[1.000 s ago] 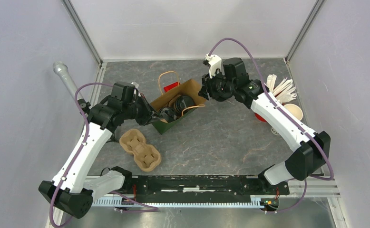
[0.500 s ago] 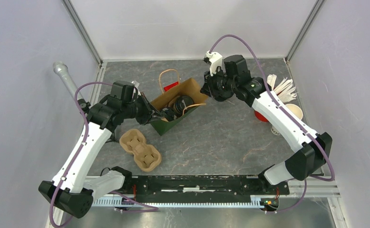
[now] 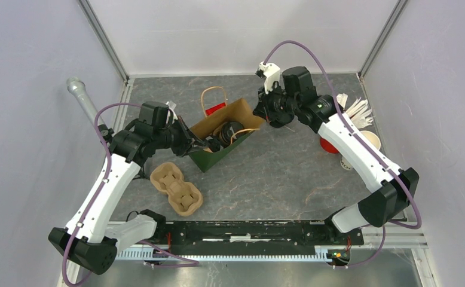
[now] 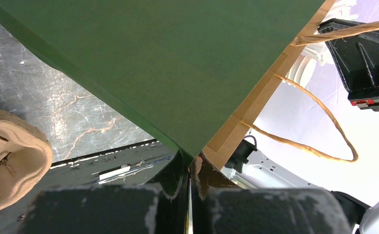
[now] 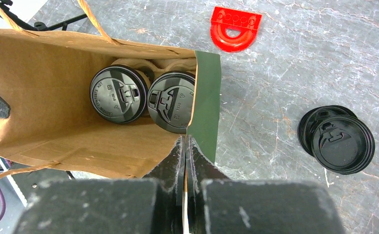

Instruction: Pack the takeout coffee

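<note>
Fingers of the right gripper [image 5: 185,144] are squeezed together on the rim of the green paper bag [image 5: 46,92], and the left gripper [image 4: 188,168] is pinched tight on its opposite corner. Two takeout coffee cups [image 5: 118,94] stand side by side inside; loose black lids [image 5: 337,140] lie outside on the table [image 5: 275,73].

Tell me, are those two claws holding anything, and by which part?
Both pinch the rim of the paper bag: the left gripper at one end, the right gripper at the opposite end.
</note>
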{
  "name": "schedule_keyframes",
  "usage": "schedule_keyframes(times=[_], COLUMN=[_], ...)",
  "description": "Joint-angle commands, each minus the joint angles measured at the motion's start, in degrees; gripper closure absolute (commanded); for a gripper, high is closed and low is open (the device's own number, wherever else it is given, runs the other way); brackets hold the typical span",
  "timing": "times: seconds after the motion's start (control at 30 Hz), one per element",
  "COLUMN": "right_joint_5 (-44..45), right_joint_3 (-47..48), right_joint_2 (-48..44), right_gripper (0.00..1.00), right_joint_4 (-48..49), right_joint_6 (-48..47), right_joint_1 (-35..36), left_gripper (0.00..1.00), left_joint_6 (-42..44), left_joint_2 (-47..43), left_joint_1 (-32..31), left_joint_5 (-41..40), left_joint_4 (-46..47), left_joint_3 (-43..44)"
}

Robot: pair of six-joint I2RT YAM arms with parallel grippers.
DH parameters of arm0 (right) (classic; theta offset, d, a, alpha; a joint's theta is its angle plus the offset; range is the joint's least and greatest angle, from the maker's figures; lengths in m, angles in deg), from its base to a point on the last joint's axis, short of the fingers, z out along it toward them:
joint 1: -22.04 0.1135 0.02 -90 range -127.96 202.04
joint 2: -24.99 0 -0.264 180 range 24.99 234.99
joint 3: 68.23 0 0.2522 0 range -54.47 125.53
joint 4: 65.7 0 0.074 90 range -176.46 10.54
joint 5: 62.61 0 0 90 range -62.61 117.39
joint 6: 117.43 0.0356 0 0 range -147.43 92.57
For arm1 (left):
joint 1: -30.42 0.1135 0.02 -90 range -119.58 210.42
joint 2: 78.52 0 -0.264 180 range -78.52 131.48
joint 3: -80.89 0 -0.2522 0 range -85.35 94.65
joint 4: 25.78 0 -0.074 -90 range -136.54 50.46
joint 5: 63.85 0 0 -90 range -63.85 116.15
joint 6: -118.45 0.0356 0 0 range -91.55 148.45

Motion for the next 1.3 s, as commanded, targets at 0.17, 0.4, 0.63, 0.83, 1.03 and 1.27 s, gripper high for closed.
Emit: schedule_keyframes(times=[0.17, 0.4, 0.63, 0.83, 1.03, 1.27], right_joint_5=[1.2, 4.3, 7.8, 9.5, 9.2, 9.7], right_joint_3=[5.5, 8.9, 12.4, 11.7, 10.6, 9.2], right_joint_2=[0.0, 0.0, -1.0, -2.5, -3.4, -4.9], right_gripper=[1.0, 0.95, 0.8, 0.74, 0.73, 0.62], right_joint_4=[-4.4, -5.0, -5.3, -4.8, -4.3, -4.1], right_joint_6=[-1.4, 0.1, 1.2, 1.4, 1.5, 1.7], right_joint_1=[-0.2, -0.3, -1.1, -2.0, -2.6, -3.1], left_gripper=[0.98, 0.98, 0.98, 0.94, 0.93, 0.84], left_joint_6=[-3.2, -5.5, -8.0, -11.1, -14.8, -12.5], left_joint_2=[-0.9, -1.1, -3.3, -6.1, -8.3, -6.9], left_joint_1=[0.3, 0.7, 2.9, 4.0, 5.5, 6.2], left_joint_5=[3.1, 3.2, 2.5, 1.8, 2.6, 1.2], left_joint_4=[4.0, 4.6, 4.5, 4.9, 7.3, 5.4], left_joint_3=[0.4, -0.8, -3.6, -7.0, -10.4, -7.5])
